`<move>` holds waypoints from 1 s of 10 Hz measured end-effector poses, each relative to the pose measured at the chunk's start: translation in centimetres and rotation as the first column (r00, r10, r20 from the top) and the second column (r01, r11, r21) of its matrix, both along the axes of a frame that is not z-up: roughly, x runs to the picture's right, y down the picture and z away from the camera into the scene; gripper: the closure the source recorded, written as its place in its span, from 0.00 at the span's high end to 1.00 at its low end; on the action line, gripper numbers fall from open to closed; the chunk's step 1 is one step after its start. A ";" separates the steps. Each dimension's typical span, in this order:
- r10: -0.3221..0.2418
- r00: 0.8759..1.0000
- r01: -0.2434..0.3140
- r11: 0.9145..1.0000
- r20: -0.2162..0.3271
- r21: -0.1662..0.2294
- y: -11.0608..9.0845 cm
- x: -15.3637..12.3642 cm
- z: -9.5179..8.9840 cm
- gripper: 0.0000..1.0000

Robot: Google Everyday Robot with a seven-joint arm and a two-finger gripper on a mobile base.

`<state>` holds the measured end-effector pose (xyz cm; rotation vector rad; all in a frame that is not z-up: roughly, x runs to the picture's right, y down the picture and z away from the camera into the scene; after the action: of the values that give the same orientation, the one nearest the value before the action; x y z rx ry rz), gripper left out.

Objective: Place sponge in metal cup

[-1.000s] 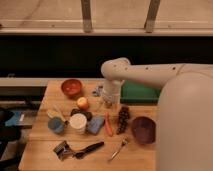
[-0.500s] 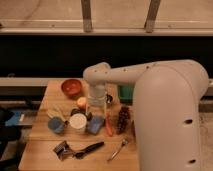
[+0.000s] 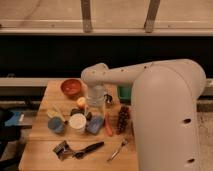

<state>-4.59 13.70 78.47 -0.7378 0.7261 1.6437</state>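
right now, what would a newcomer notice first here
The big white arm fills the right side, bending down so its gripper hangs over the middle of the wooden table. In front of it sit a white cup and the light-blue sponge; a red bowl stands at the back left.

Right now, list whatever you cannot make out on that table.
Camera view:
1. The metal cup, beside the gripper at mid-table: too small and blurred; inside unreadable.
2. The sponge: far edge hidden by the gripper.
3. The green object: cut off by the robot's body.
4. The table: right side hidden by the robot's body.
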 end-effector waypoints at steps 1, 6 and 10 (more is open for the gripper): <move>0.009 1.000 -0.009 1.000 0.003 -0.010 0.3 0.1 0.4 0.65; 0.073 0.997 -0.073 0.996 -0.001 -0.047 0.4 0.6 2.9 0.65; 0.103 0.995 -0.103 0.989 -0.001 -0.110 2.6 0.7 4.6 0.65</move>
<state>-3.84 16.26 83.06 -0.8698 0.7914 1.7053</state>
